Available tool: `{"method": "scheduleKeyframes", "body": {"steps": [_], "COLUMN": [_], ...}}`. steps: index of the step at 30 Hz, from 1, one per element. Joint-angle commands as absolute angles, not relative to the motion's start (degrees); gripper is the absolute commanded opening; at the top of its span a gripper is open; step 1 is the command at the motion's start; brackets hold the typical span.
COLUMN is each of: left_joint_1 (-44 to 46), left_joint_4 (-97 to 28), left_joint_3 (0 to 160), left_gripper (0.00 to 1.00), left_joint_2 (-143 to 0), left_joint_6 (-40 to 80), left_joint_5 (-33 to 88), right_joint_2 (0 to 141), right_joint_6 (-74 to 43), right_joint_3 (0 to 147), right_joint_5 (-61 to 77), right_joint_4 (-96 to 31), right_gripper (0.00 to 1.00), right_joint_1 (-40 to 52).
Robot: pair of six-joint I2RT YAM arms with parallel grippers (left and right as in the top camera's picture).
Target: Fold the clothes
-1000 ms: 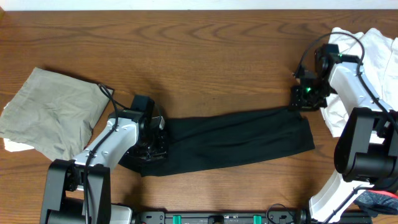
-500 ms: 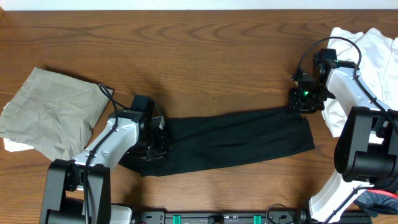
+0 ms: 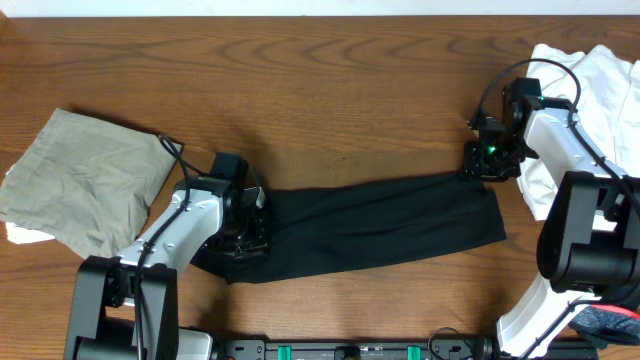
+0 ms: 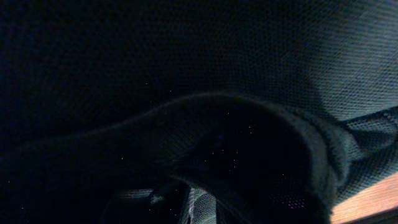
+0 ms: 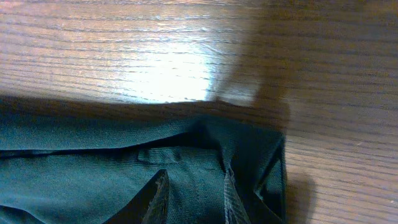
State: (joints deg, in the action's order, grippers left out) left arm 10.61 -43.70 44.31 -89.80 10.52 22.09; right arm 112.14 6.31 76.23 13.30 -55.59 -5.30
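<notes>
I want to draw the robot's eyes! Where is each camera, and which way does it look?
Overhead: above the table, looking straight down; shows both arms, left gripper and right gripper at the black shirt's ends.
Left wrist: right against the black shirt, which nearly fills it; fingers not clear.
Right wrist: looks down at the shirt's corner and bare wood; fingers not clear.
Shared: all three see the black shirt and the wooden table.

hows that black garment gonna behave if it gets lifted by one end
Likely floppy: the black garment lies flat in soft folds, so the free end should sag. Probably light, given its thin mesh-like knit. It may drag across the wooden table.
</notes>
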Motion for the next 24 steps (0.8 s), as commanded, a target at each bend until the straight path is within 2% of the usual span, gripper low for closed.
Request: {"method": "scheduleKeyframes", "body": {"steps": [1, 9, 16, 24], "left_joint_1": [10.41, 10.44, 10.41, 10.44], "left_joint_4": [-44.03, -44.07, -44.05, -44.05], "left_joint_3": [43.97, 43.97, 43.97, 43.97], "left_gripper": [0.15, 0.15, 0.15, 0.15], "left_joint_2": [-90.24, -90.24, -90.24, -90.24], "left_joint_6": [10.63, 10.63, 10.63, 10.63], "left_joint_5": [21.37, 21.37, 21.37, 21.34], "right_joint_2": [113.71, 113.80, 113.80, 113.82], "right_joint_6": [5.82, 5.82, 5.63, 5.63], "right_joint_3": [75.92, 75.90, 75.90, 75.90], "right_joint_5": [13.98, 13.72, 13.06, 11.77], "right_joint_4": [-55.22, -54.87, -54.28, -54.17], "right_gripper": [0.28, 0.29, 0.36, 0.37], "right_joint_1": [-4.10, -3.51, -3.60, -3.84]}}
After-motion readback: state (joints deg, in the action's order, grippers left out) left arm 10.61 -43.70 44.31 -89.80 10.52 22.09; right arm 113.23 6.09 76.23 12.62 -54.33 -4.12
